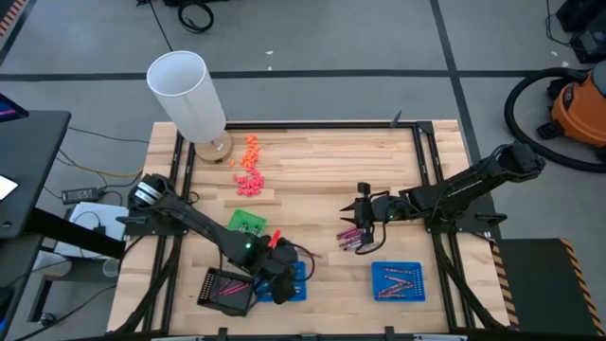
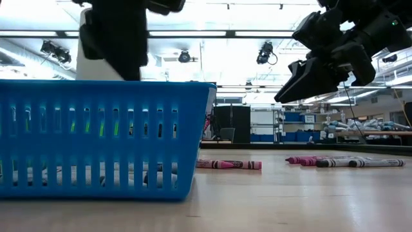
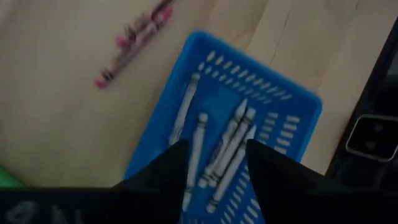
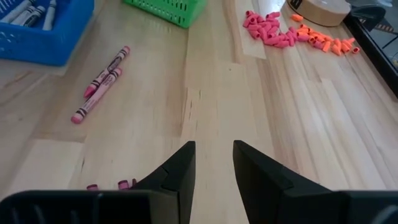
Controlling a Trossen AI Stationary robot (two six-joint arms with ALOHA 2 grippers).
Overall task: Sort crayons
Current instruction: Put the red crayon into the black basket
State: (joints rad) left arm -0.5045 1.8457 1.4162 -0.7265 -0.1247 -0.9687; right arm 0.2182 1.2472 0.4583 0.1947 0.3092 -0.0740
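The left gripper (image 3: pixel 214 163) hangs with fingers apart over the blue slotted plastic tray (image 3: pixel 292 102) of silvery-grey crayons (image 3: pixel 217 146), apparently dropping one among its like. The right gripper (image 4: pixel 214 163), fingers parted and empty, hovers by loose pink crayons (image 4: pixel 99 84), likely choosing the next.

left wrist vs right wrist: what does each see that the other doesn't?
Left wrist only: the left gripper, open over the blue tray. Right wrist only: the right gripper, open above bare wood, the green tray, pink bits, orange bits. Both: the blue tray with its silvery-grey crayons and the two pink crayons beside it.
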